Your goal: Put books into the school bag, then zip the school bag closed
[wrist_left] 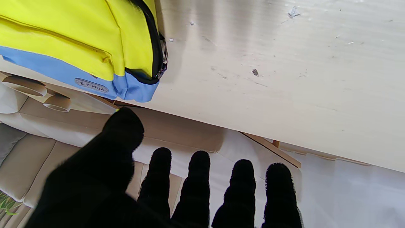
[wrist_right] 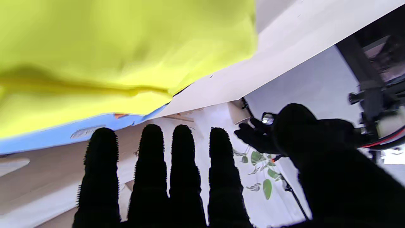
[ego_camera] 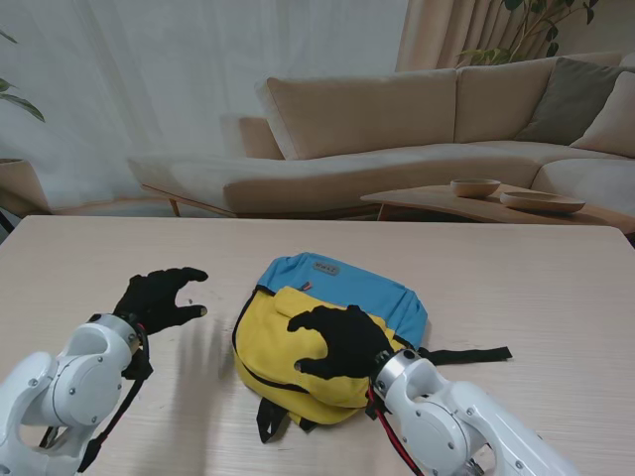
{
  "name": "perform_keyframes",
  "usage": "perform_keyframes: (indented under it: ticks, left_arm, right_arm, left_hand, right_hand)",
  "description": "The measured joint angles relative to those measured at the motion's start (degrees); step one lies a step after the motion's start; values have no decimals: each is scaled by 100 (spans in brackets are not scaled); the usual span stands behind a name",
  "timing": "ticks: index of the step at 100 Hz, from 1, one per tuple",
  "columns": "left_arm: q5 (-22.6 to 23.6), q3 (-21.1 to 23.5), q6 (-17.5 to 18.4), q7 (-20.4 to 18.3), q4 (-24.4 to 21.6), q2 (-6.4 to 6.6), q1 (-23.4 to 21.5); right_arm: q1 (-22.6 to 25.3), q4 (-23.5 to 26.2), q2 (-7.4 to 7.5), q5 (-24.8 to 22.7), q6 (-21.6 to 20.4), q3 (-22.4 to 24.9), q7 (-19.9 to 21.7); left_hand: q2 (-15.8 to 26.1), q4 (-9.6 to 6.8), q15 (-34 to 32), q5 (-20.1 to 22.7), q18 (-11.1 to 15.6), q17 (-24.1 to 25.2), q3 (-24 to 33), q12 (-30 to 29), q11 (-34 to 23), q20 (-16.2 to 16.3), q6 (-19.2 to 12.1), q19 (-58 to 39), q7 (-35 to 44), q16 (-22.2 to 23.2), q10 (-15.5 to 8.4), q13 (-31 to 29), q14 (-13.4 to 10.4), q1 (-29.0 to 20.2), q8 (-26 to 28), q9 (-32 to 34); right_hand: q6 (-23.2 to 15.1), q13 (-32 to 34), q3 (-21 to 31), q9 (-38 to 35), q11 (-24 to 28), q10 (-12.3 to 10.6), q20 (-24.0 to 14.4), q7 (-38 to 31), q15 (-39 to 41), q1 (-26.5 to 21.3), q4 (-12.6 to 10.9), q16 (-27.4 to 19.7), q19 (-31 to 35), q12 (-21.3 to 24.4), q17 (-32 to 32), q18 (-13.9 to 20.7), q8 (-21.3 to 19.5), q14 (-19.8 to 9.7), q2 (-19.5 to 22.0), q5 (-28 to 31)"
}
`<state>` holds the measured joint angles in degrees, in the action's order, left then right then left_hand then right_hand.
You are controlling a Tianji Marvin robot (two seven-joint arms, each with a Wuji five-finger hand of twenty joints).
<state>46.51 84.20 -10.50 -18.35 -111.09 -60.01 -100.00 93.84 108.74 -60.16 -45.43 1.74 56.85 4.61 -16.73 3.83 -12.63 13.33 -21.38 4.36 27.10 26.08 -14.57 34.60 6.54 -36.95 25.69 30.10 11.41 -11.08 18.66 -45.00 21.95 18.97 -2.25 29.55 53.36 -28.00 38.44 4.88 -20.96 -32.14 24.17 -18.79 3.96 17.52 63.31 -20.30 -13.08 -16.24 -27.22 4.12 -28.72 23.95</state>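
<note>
A beige sofa (ego_camera: 397, 129) and a low side table w/ two bowls (ego_camera: 474, 187) are seen beyond the table (ego_camera: 556, 288). The school bag (ego_camera: 327, 327) is laid flat near the table's middle, yellow front up, blue end farther from me, black strap (ego_camera: 466, 354) trailing to the right. The right hand (ego_camera: 337, 337) is spread over the yellow fabric – fingers apart, nothing gripped. The left hand (ego_camera: 159, 297) is held open just left of the bag, apart from it. Fabric soft, creased; table pale wood, scuffed

beige sofa (ego_camera: 397, 129) behind pale table (ego_camera: 556, 288)
</note>
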Motion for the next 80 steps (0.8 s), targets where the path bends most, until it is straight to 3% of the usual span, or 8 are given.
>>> perform_keyframes:
  ticks: [15,39,58,80]
  left_arm:
    - [15,-27,-10,60,125,8,94]
    - [13,-57,-14,139,162,7,117]
    - [-25,-52,6,200,162,3,93]
    - [-46,-51,22,204,160,2,69]
  right_arm:
    - [-654,-297,-62,-305,579,-466,-192]
    - [-1468,-866,-120,-589,1247,-1184,-109]
    - [-1926,-1396,-124,-596,1493,-1628,317]
    - [-2235,-1696,-55,-616,1720,-1957,905]
  left_hand:
    - [0,0,1,0,1,2,0,0,0,7,-1,63,44,0,-7,0,0,0,58,0]
    - [0,0,1,0,3,2,0,0,0,57,-2,67,46,-1,-62,0,-1,0,69,0]
    - [0,0,1,0,3,2,0,0,0,63,-2,126,47,-1,-63,0,-1,1,69,0]
    - [0,0,1,0,4,2,0,0,0,65,-2,130,47,-1,-65,0,-2,2,69,0]
  right_hand:
    - [0,-367,59,353,-199,-51,196,155,-338,18,0,-153,-400,80,369,117,125,-130,12,-242]
    - [-230,-1046,57,952,-419,-218,610,272,-747,164,0,-354,-999,172,1039,249,179,-334,59,-789]
    - [-499,-1460,16,1417,-803,-427,968,518,-1102,164,0,-511,-1491,350,1440,297,190,-359,119,-1250]
    - [-796,-1794,-786,1652,-1765,-778,1507,1162,-1687,157,-48,-737,-2086,841,1748,424,321,-117,128,-1611]
